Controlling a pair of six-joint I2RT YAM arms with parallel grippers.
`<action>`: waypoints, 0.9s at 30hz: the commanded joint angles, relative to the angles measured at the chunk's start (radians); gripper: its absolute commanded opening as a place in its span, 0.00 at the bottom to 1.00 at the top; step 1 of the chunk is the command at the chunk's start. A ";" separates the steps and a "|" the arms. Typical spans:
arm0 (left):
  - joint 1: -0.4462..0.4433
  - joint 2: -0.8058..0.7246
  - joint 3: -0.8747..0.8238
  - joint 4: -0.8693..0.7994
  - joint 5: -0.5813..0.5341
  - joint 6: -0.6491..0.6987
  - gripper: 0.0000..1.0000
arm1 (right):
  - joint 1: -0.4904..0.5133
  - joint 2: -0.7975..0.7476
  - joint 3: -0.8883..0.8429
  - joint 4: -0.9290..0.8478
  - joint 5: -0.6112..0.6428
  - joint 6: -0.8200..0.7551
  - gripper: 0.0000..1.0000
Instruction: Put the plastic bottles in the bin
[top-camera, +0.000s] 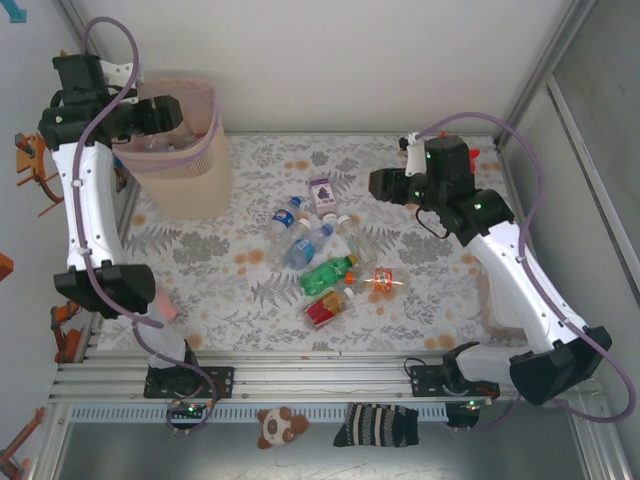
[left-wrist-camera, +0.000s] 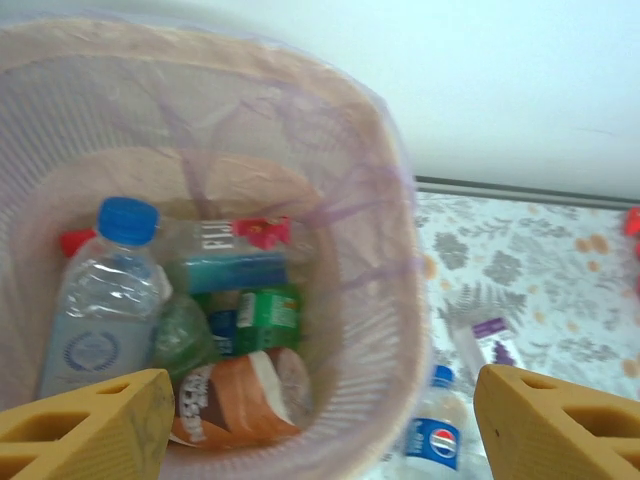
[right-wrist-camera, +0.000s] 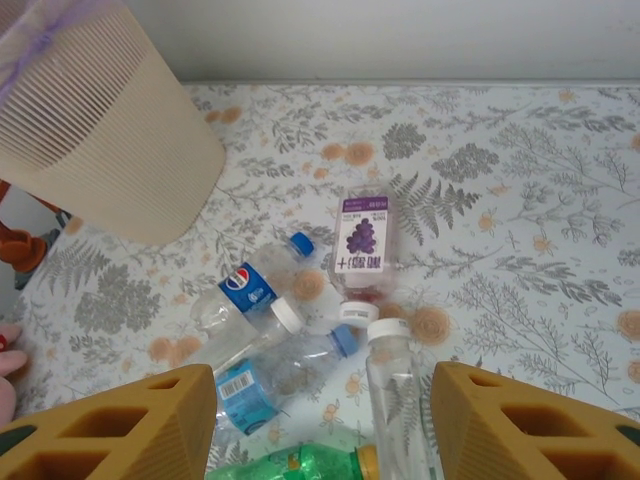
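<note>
Just below the right hand (right-wrist-camera: 325, 425), whose fingers (right-wrist-camera: 130, 420) were parted and empty, a clear white-capped bottle (right-wrist-camera: 395, 385) was seen on the bench (right-wrist-camera: 520, 200), with a green bottle (right-wrist-camera: 300, 465) just beside it. For a clean pick, the fingers would best be lowered astride its body, not its cap. Farther ahead lay a blue-labelled bottle (right-wrist-camera: 245, 290) and a purple-labelled bottle (right-wrist-camera: 362, 240), and beyond them, leftward, the bin (right-wrist-camera: 100, 140). The left hand (left-wrist-camera: 320, 420) was held wide open and empty above dropped bottles (left-wrist-camera: 100, 300).

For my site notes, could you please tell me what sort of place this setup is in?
Probably a lab test booth: robot arms bolted to an aluminium rail, plain white panel walls, and a floral tablecloth strewn with plastic bottles.
</note>
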 joint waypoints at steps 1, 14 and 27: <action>-0.013 -0.083 -0.123 0.103 0.096 -0.081 0.78 | 0.009 0.013 0.032 -0.032 0.025 -0.018 0.57; -0.269 -0.301 -0.524 0.214 -0.054 -0.085 0.77 | 0.023 0.037 0.023 -0.089 0.053 -0.016 0.56; -0.511 -0.122 -0.592 0.151 -0.215 -0.027 0.74 | 0.025 0.004 -0.004 -0.111 0.065 -0.005 0.56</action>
